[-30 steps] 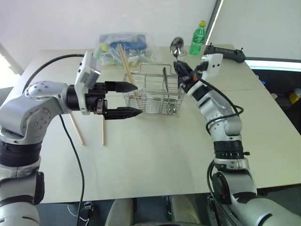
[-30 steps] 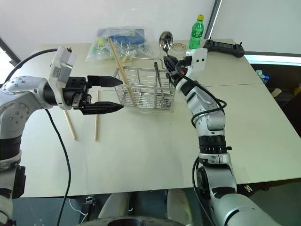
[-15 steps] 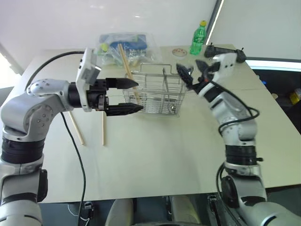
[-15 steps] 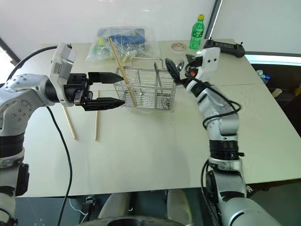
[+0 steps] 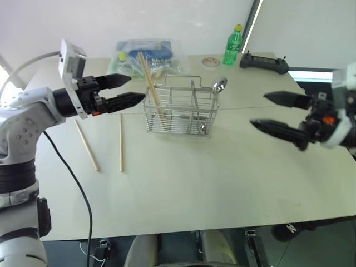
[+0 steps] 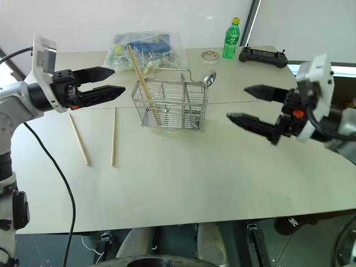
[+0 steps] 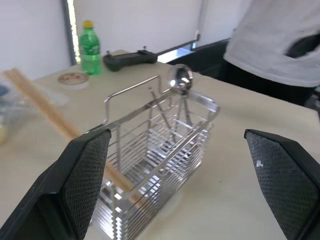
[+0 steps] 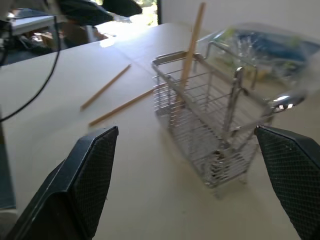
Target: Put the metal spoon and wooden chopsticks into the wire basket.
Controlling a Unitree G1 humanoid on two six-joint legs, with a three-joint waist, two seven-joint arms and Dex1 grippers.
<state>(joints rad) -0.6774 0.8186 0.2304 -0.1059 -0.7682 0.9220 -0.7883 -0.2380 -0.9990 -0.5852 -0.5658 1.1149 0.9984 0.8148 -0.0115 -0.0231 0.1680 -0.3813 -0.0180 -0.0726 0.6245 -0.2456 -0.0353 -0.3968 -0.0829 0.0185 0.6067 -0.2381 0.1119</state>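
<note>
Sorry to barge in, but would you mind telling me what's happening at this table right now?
A humanoid robot is loading cutlery into the wire basket. The metal spoon stands in the basket's right end, and two wooden chopsticks lean in its left end. Two more chopsticks lie on the table to the basket's left. The left gripper and right gripper are both open, holding nothing, on either side of the basket.

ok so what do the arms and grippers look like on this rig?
Silver-grey metallic arm shells with black joint rings. The left gripper and right gripper each have two black, tapered, pointed fingers with cross-hatched inner pads. A white camera block sits on each wrist; a black cable trails from the left arm.
</note>
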